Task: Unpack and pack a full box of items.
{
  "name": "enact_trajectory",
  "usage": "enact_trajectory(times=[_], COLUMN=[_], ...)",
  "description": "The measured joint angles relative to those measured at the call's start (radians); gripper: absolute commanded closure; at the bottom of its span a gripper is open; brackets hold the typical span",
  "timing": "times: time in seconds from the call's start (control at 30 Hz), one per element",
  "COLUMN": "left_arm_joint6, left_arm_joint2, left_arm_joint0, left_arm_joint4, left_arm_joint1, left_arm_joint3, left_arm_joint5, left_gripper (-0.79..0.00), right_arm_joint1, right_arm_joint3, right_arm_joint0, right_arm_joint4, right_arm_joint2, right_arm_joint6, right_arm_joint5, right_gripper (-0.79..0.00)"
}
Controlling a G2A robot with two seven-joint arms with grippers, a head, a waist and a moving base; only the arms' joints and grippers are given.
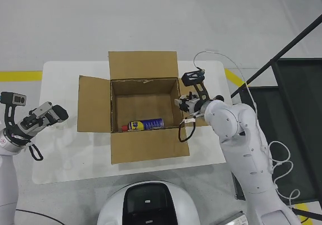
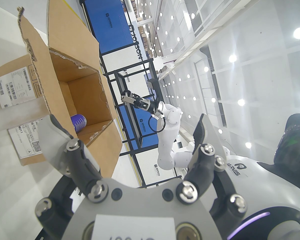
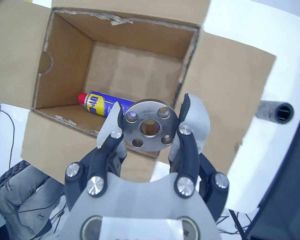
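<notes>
An open cardboard box [image 1: 150,146] stands mid-table with all flaps folded out. A blue and yellow spray can [image 1: 144,124] with a red cap lies on the box floor along the near wall, also in the right wrist view [image 3: 102,104] and the left wrist view [image 2: 78,123]. My right gripper [image 3: 151,107] is shut on a round metal flange [image 3: 148,126] with a centre hole and several bolt holes. It hangs above the box's right rim [image 1: 183,104]. My left gripper [image 2: 125,123] is open and holds nothing, off the table's left edge [image 1: 53,115].
The white table [image 1: 65,163] has bare room left of the box. A grey tube [image 3: 275,112] lies on the table beyond the right flap. A dark metal rack [image 1: 302,112] stands close on the right. Shipping labels [image 2: 15,86] are on the box's outer wall below the left flap.
</notes>
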Motion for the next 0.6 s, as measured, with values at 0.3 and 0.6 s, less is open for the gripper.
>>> enact_trajectory(times=[0.3, 0.6], left_arm_joint6=[0.0, 0.0], left_arm_joint2=[0.0, 0.0], left_arm_joint0=[0.0, 0.0], left_arm_joint4=[0.0, 0.0], left_arm_joint1=[0.0, 0.0], left_arm_joint3=[0.0, 0.0], left_arm_joint5=[0.0, 0.0], left_gripper=[-0.785, -0.785], right_arm_joint1=[0.027, 0.027], right_arm_joint3=[-0.002, 0.217], right_arm_joint0=[-0.177, -0.189], right_arm_joint4=[0.046, 0.049], right_arm_joint2=[0.263, 0.242], right_arm_joint6=[-0.008, -0.131], right_arm_joint5=[0.032, 0.054], right_gripper=[0.0, 0.0])
